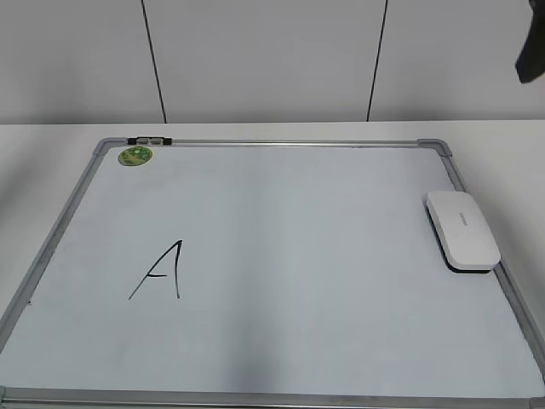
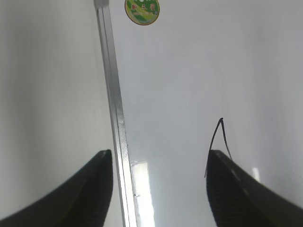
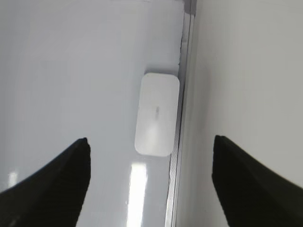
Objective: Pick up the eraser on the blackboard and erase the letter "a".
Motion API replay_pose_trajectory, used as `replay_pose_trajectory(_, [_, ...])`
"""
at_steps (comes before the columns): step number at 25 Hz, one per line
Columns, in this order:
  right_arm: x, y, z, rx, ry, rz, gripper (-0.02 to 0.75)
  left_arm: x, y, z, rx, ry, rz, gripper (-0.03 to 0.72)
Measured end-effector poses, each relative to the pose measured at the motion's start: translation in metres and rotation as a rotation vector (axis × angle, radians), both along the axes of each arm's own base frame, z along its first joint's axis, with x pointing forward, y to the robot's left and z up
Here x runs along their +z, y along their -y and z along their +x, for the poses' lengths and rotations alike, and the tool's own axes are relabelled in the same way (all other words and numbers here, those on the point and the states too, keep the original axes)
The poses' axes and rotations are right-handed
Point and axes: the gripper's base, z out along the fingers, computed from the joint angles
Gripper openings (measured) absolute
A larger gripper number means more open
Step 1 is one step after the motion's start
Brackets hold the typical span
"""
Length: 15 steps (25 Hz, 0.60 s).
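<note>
The eraser (image 1: pixel 462 230), a white rounded block, lies on the blackboard (image 1: pixel 298 213) against its right frame. It also shows in the right wrist view (image 3: pixel 157 113). My right gripper (image 3: pixel 151 142) is open and empty, high above the board's right edge, with the eraser just ahead of it. My left gripper (image 2: pixel 160 156) is open and empty above the board's left frame (image 2: pixel 116 118). The only letter I see is an angular capital "A" (image 1: pixel 160 271), partly visible in the left wrist view (image 2: pixel 218 137). No lowercase "a" shows in any view.
A round green sticker (image 1: pixel 135 156) sits at the board's far left corner and shows in the left wrist view (image 2: pixel 142 10). A small black and silver clip (image 1: pixel 149 140) is on the top frame. White table surrounds the board. A dark arm part (image 1: pixel 532 43) hangs top right.
</note>
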Motion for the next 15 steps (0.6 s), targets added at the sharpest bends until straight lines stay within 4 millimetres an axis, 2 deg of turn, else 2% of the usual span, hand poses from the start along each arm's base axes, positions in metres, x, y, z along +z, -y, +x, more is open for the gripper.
replay_pose_trajectory(3, [-0.006,0.002,-0.029,0.000,-0.029,-0.003,0.593,0.020,0.005,-0.015,-0.002,0.054,0.023,0.461])
replay_pose_trajectory(6, [-0.013,0.005,-0.058,0.000,-0.048,-0.004,0.593,0.038,0.021,-0.034,-0.045,0.104,0.034,0.461])
replay_pose_trajectory(11, [-0.013,0.010,-0.111,-0.001,-0.015,-0.008,0.593,0.046,0.043,-0.076,-0.107,0.119,0.035,0.461])
replay_pose_trajectory(15, [-0.003,0.013,-0.149,-0.001,0.070,-0.001,0.593,0.046,0.045,-0.117,-0.119,0.134,0.045,0.461])
